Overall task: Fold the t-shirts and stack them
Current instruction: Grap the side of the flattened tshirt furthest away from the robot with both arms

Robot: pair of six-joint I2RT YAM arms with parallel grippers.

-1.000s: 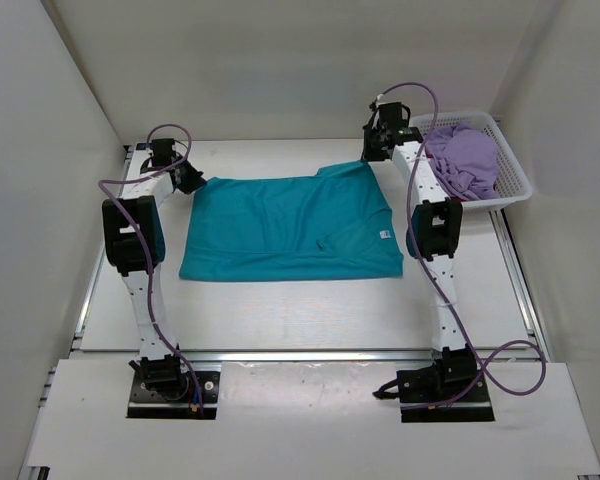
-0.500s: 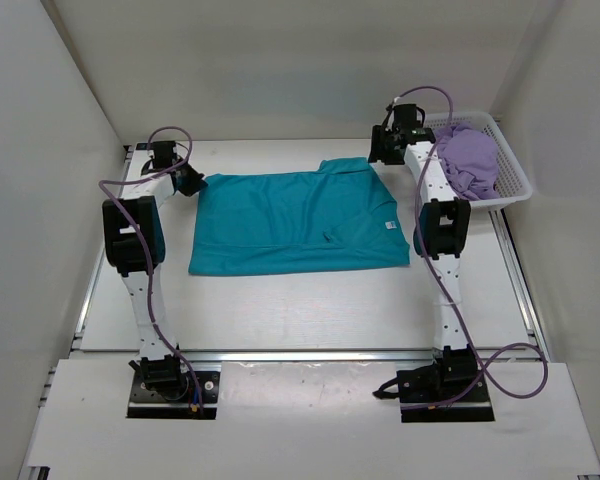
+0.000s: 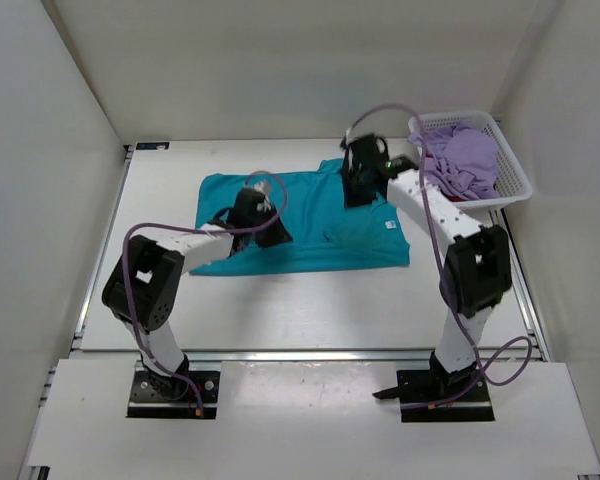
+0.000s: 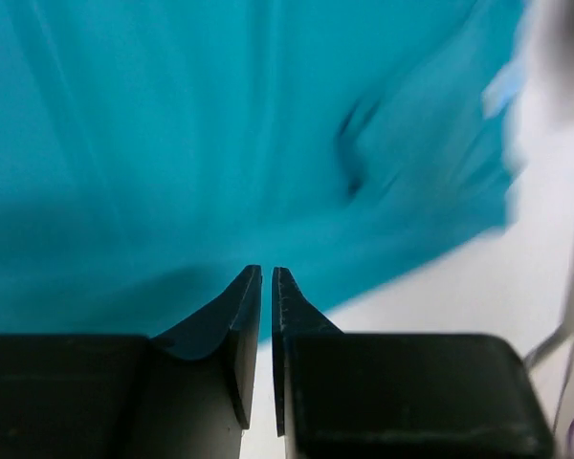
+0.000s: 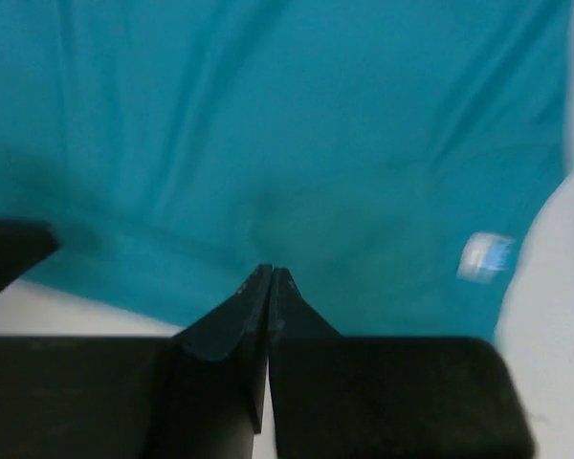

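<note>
Teal t-shirt: flat on table, long axis left-right, beneath both arms; left gripper over left-centre, jaws a slit apart, empty; right gripper over far-right part, closed, empty.

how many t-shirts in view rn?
2. A teal t-shirt lies spread flat on the table; a lavender t-shirt sits crumpled in the white basket at far right. More may be hidden beneath it.

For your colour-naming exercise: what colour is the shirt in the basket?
Light purple. The shirt in the basket shows best in the top view.
</note>
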